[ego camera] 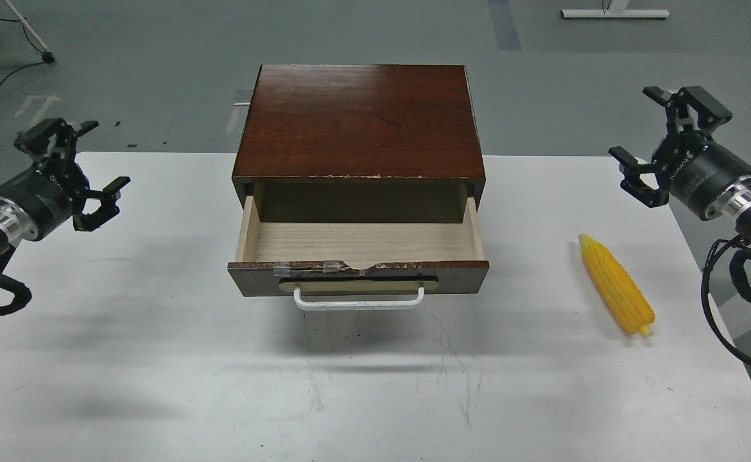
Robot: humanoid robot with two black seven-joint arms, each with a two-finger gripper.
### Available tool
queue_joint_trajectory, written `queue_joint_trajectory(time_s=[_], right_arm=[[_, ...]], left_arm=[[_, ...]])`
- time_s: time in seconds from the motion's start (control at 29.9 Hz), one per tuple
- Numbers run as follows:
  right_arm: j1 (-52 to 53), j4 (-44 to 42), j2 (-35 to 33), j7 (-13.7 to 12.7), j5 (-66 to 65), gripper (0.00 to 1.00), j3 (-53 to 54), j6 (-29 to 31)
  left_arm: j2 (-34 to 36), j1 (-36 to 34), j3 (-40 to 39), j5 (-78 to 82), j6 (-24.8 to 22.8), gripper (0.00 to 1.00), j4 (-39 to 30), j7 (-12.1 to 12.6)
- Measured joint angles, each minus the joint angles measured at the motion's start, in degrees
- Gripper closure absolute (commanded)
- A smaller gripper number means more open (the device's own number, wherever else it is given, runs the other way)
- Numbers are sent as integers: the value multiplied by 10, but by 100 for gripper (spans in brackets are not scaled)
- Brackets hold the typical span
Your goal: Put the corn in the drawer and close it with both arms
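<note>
The drawer [357,277] is pulled out of the reddish-brown cabinet [359,122] at the table's middle, its pale wood inside bare, its white bar handle [359,301] facing me. A yellow ear of corn [615,283] lies on the table to the drawer's right, pointed end away from me. My right gripper [661,131] hangs open above and behind the corn, at the table's right edge, holding nothing. Far off at the left edge my left gripper [77,170] is open as well, with nothing between its claws.
The white table [157,359] carries only the cabinet and the corn. Loose black cables [732,308] hang off my right arm past the table's right edge. Grey floor with stand legs [613,13] lies beyond.
</note>
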Motion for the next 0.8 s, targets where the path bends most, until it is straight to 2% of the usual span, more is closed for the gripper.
queue_joint_trajectory(time_s=[0.43,0.8], right_arm=[[1,1,3,0,-63,0,0,-19],[5,3,0,1,-67,0,2,-22]], left_arm=[[-2,1,-1,0,0,2,0,-3],[-6,1,-2,0,0,2,0,-3]])
